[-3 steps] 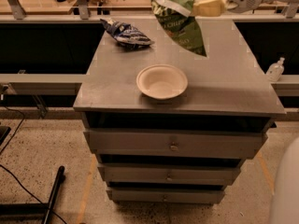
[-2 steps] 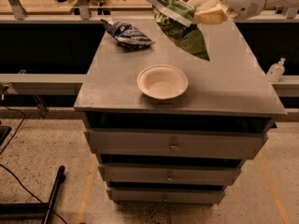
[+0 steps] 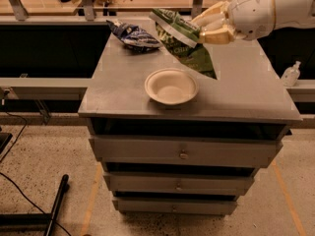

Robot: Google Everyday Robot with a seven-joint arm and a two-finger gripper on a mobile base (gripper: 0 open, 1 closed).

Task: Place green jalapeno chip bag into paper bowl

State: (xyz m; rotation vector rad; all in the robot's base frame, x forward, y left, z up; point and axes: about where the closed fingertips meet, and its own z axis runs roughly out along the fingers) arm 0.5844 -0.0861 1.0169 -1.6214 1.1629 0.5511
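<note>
So the gripper (image 3: 201, 29) is up above and behind the bowl (image 3: 171, 87), a bit to its right, with its fingers clamped on the upper part of the green bag (image 3: 189, 53). The bag hangs off it at a slant. Its top edge pokes out to the upper left and the bottom corner dangles down just behind the bowl's right rim. From this angle I can't tell whether that corner is touching the cabinet (image 3: 246, 92) top or just hovering over it. Either way the bag is in the air in the grip, not in the bowl.

The bowl itself sits empty near the front edge of the cabinet. The blue bag (image 3: 133, 33) lies well behind the bowl and to its left, out of the way. There's a small bottle (image 3: 291, 74) way off to the bowl's right, off the cabinet.

My read is that this is the carry step, with the grasp done and the drop not yet made. The next move should bring the bag forward and a little left so it's centred over the bowl, then lower and let go. The bag looks clearly longer than the bowl is wide, so a sloppy release could leave it draped over the rim.
</note>
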